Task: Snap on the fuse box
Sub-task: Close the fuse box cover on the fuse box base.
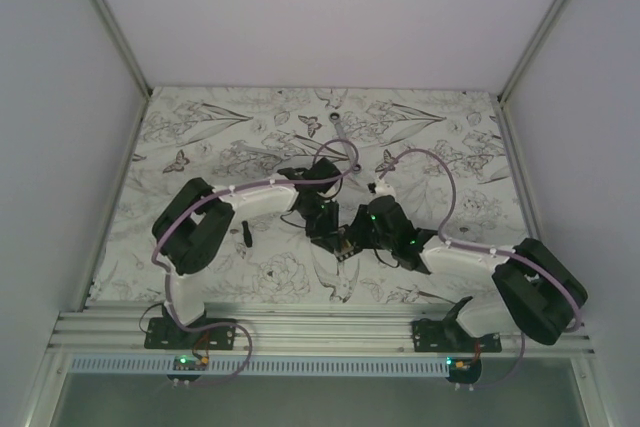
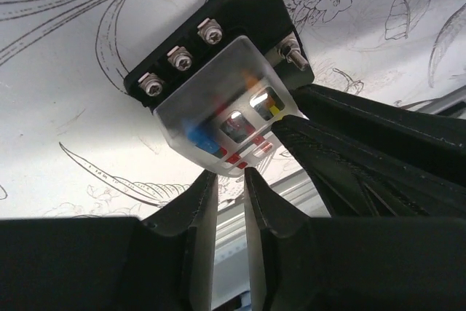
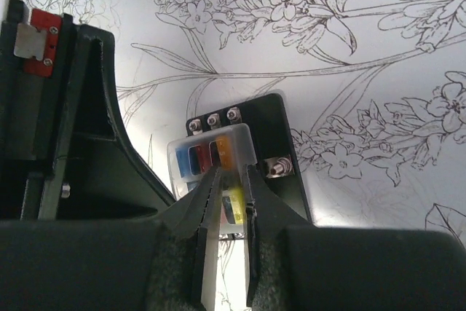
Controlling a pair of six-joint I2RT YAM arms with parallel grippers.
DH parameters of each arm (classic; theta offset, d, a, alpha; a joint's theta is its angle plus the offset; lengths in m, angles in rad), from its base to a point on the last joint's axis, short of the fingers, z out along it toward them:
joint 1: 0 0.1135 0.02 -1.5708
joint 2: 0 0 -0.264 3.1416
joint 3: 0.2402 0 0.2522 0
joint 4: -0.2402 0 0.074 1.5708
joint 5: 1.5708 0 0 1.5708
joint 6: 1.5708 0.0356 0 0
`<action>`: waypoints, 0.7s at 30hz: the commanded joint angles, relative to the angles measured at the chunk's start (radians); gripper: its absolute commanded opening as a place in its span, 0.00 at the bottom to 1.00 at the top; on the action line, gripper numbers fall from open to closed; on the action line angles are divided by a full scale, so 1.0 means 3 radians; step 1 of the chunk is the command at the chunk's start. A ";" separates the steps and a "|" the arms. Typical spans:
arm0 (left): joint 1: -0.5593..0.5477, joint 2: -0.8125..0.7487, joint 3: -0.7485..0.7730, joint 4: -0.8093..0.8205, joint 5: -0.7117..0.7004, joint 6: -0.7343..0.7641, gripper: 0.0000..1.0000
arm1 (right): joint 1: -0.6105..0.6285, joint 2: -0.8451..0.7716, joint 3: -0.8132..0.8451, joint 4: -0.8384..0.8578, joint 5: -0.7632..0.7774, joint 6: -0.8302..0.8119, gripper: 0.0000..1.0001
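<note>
The fuse box (image 2: 218,96) is a squarish black base with three screws along one edge and a stud midway along one side. Its cloudy clear cover shows blue, red, orange and yellow fuses. It lies on the flower-printed table (image 3: 378,56) between the arms, where the left gripper (image 2: 231,174) and right gripper (image 3: 231,171) both reach its cover, jaws drawn nearly together.
</note>
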 commanded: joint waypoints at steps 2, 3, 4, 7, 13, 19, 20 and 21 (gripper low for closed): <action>0.0038 0.0353 -0.0557 0.0105 -0.0422 -0.0211 0.20 | 0.0058 0.0410 -0.0083 -0.0729 -0.0100 -0.0107 0.17; 0.0042 0.0327 -0.0590 0.0131 -0.0427 -0.0222 0.20 | 0.0071 0.0389 -0.0079 -0.0734 -0.0092 -0.0140 0.17; 0.0046 0.0297 -0.0601 0.0141 -0.0433 -0.0217 0.20 | 0.0099 0.0338 -0.0070 -0.0739 -0.0071 -0.0186 0.17; 0.0037 0.0126 -0.0600 0.0172 -0.0452 -0.0181 0.23 | 0.0164 0.0096 -0.0020 -0.0783 -0.0011 -0.0303 0.19; 0.0042 -0.0506 -0.0628 0.0166 -0.0704 -0.0021 0.41 | 0.0151 -0.0532 0.0034 -0.0895 0.0420 -0.0462 0.35; 0.0236 -0.1234 -0.0805 0.0116 -0.1285 0.0219 0.77 | -0.0297 -0.1103 0.0125 -0.1041 0.0997 -0.0778 0.59; 0.0331 -0.1344 -0.0850 0.0101 -0.1356 0.0258 0.80 | -0.0432 -0.1210 0.0143 -0.1042 0.1100 -0.0845 0.63; 0.0436 -0.1462 -0.0892 0.0084 -0.1421 0.0301 0.82 | -0.0541 -0.1287 0.0159 -0.1035 0.1225 -0.0919 0.67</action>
